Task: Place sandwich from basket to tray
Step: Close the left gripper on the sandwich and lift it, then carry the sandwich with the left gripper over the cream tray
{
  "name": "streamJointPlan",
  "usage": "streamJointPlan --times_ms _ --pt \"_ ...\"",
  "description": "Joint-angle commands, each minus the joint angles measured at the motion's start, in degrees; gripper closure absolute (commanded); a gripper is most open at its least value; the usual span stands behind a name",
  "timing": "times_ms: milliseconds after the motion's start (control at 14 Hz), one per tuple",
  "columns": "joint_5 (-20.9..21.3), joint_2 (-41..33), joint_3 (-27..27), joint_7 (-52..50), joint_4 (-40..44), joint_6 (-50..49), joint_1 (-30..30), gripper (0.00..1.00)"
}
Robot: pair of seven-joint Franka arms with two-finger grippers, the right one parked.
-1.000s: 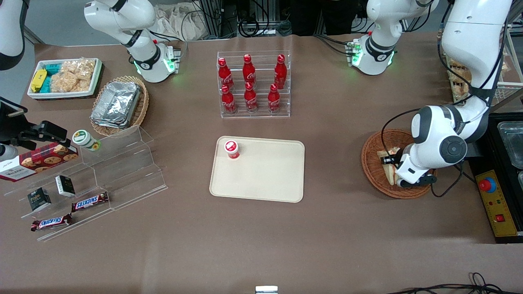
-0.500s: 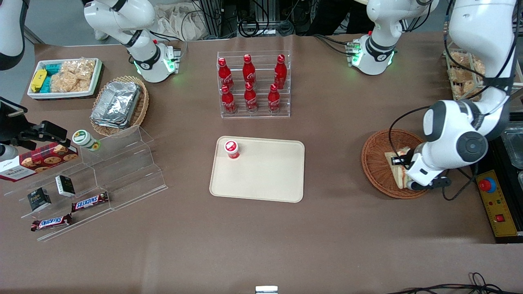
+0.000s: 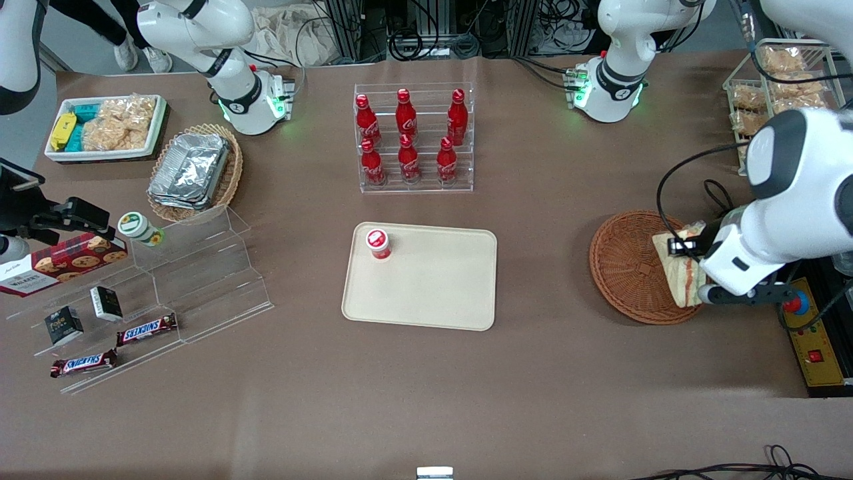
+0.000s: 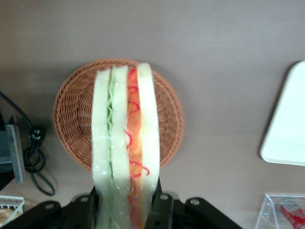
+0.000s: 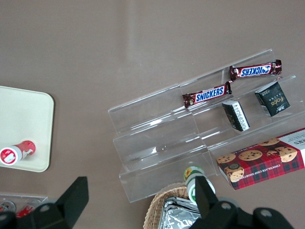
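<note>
Two fingers of the left arm's gripper (image 4: 125, 210) were clamped on the sandwich (image 4: 125, 157), gripping its lower end so that its bread, green and red layers stood edge-on. Sandwich and gripper hung above the round woven basket (image 3: 626, 267), over the part of its rim toward the working arm's end of the table, clear of the wicker. Well apart, toward the table's middle, lay the cream tray (image 3: 433, 287), bearing only a small red-capped cup (image 3: 378, 243) near one corner.
</note>
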Motion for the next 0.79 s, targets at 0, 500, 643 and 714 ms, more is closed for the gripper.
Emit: streamJointPlan --times_ms 0,500,643,714 --pt "-0.3 0.9 -4.4 -3.3 8.2 -7.6 0.0 0.60" --pt "0.6 2.1 -25.7 -30.4 10.3 -7.7 -1.7 0.59" --pt "2.4 3.9 -25.6 -33.9 9.9 -3.2 -7.2 0.59" --pt "2.5 5.8 -25.6 -36.0 9.5 -0.7 -9.0 0.59"
